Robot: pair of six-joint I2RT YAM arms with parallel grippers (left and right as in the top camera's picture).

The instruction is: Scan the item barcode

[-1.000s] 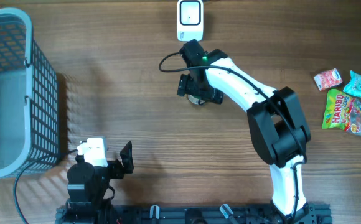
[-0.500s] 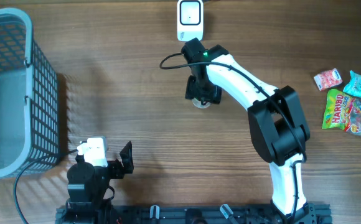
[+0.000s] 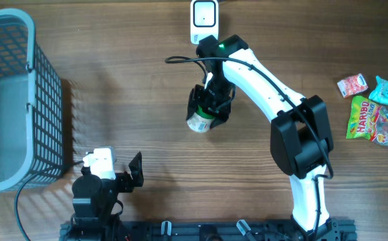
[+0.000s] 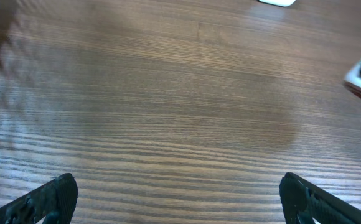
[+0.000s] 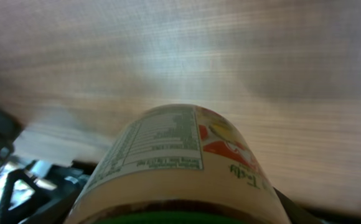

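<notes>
Right gripper (image 3: 209, 106) pinches the jar (image 3: 199, 122) near the scanner (image 3: 203, 20), presumably to show its barcode; left gripper (image 4: 177, 198) sits spread.

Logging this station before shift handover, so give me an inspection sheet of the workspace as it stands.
Surface: wooden table, no spills seen.
Job's things: labelled jar held short of the white scanner at the far edge.
Clutter: snack packets at the right edge; grey basket at the left.
Grippers: left gripper open and empty; right gripper shut on the jar.
Cables: black cable looping beside the right wrist.
Surroundings: nothing seen.
</notes>
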